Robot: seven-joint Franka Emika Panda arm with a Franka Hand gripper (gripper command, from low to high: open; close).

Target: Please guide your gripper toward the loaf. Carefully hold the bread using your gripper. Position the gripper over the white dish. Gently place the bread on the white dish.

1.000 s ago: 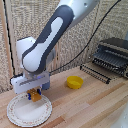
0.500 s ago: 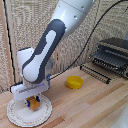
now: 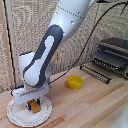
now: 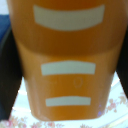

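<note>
- The bread [image 3: 33,104]: small orange-brown piece with pale slash marks, seen close up in the wrist view [image 4: 67,60], low over the plate at the exterior view's lower left.
- The white dish [image 3: 17,116]: round, flat, faint patterned rim [image 4: 117,102], lying on the tabletop.

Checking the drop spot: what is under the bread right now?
The white plate lies under the bread; its patterned rim shows around it. The bread and gripper hide whether they touch.
</note>
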